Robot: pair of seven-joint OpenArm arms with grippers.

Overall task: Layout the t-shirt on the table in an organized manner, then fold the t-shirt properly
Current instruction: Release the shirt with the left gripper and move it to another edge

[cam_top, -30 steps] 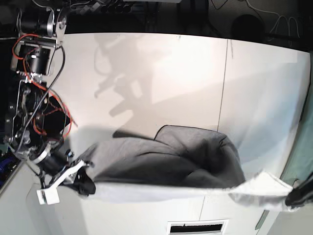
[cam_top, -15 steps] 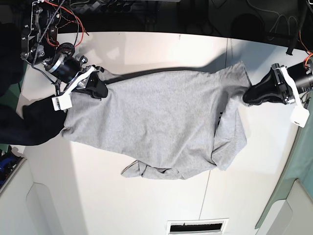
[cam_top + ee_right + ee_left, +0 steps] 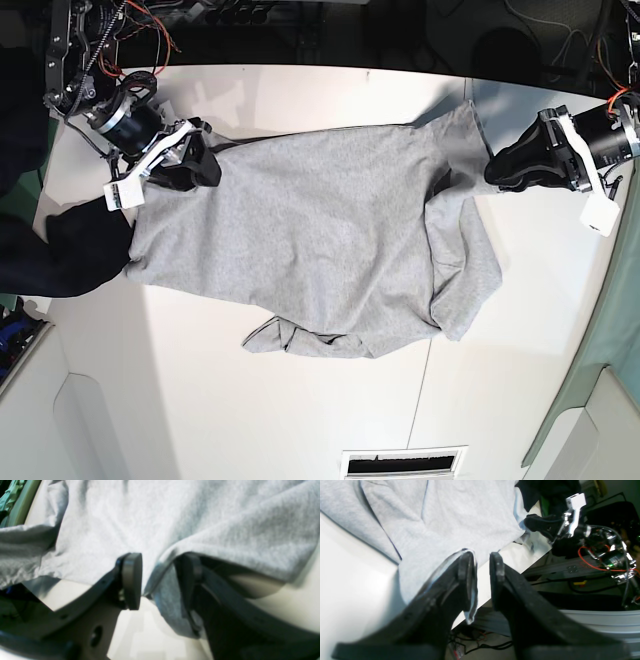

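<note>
Left to right, base view: right gripper [image 3: 200, 160], jaws parted with the t-shirt [image 3: 320, 250] hem draped over one finger, unclamped; the grey t-shirt spread across the white counter [image 3: 300, 410], one lower corner bunched; left gripper [image 3: 497, 165], jaws likewise parted, fabric edge lying against one finger.

The t-shirt [image 3: 320, 240] stretched between my two pincers is light heather grey, plain on the side facing up, and the table [image 3: 300, 420] under it is flat white with one thin dark seam. My left pincer [image 3: 481, 561] and my right pincer [image 3: 160, 580] are both matte black, each with a small white block beside it in the base view. Past my right pincer lies a dark navy-black cloth [image 3: 70, 255], and red wires [image 3: 140, 20] loop over that arm.
</note>
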